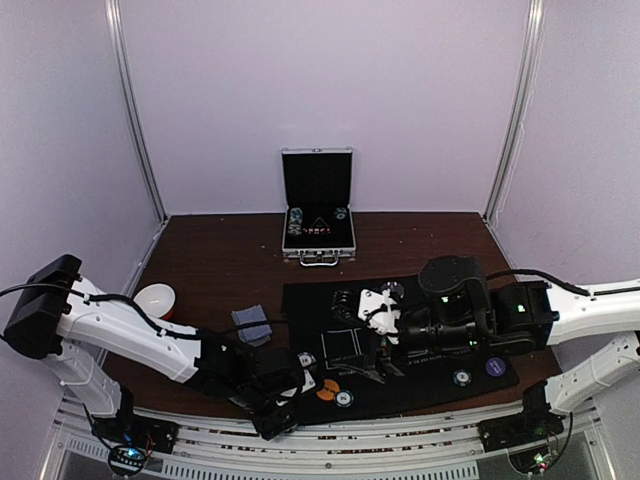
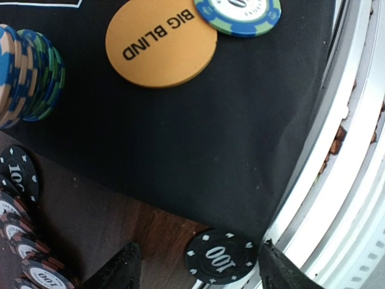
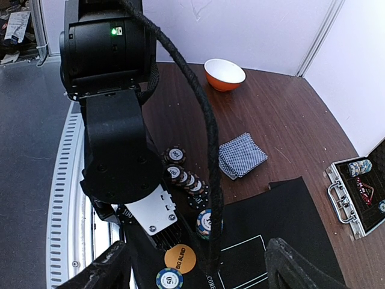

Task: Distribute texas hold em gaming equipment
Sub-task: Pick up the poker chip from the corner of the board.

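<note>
The left gripper (image 2: pixel 200 244) has its fingers apart on either side of a black chip (image 2: pixel 219 256) lying at the edge of the black mat (image 2: pixel 180 138), while the right gripper (image 3: pixel 197 242) is spread wide.

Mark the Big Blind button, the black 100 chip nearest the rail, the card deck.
Big Blind button (image 2: pixel 161 43): left wrist view, orange face centre.
black 100 chip (image 2: pixel 220 257): left wrist view, printed number.
card deck (image 3: pixel 242 155): right wrist view, top card.
</note>
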You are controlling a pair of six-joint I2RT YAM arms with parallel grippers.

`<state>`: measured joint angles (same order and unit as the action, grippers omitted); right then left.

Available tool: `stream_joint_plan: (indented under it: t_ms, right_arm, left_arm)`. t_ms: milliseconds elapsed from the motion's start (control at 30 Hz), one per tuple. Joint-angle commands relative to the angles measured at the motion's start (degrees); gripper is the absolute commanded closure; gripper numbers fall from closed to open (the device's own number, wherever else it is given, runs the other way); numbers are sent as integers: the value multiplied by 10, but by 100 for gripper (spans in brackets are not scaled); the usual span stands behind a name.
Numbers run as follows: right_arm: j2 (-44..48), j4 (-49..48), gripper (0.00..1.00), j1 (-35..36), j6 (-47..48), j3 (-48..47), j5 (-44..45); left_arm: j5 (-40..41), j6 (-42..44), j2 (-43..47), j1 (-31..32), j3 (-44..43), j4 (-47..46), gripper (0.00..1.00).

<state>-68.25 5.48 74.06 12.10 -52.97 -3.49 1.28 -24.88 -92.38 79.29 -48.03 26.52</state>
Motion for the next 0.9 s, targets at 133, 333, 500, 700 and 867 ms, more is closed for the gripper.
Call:
stream_joint_plan:
  t_ms: [133, 333, 500, 700, 867]
  right_arm:
    - [14, 3, 21, 0, -8, 7, 0]
    - [13, 4, 21, 0, -6, 6, 2]
    - [8, 8, 20, 0, -6, 5, 1]
    - [6, 11, 21, 0, -6, 2, 0]
    - [7, 13, 21, 0, -7, 2, 2]
  left_arm:
    - [-32, 17, -33, -4, -4, 4, 44]
    - [50, -1, -24, -11, -3, 74, 46]
    - [70, -23, -11, -45, 13, 88, 46]
    - [73, -27, 22, -71, 12, 66, 50]
    - [34, -16, 23, -71, 16, 42, 49]
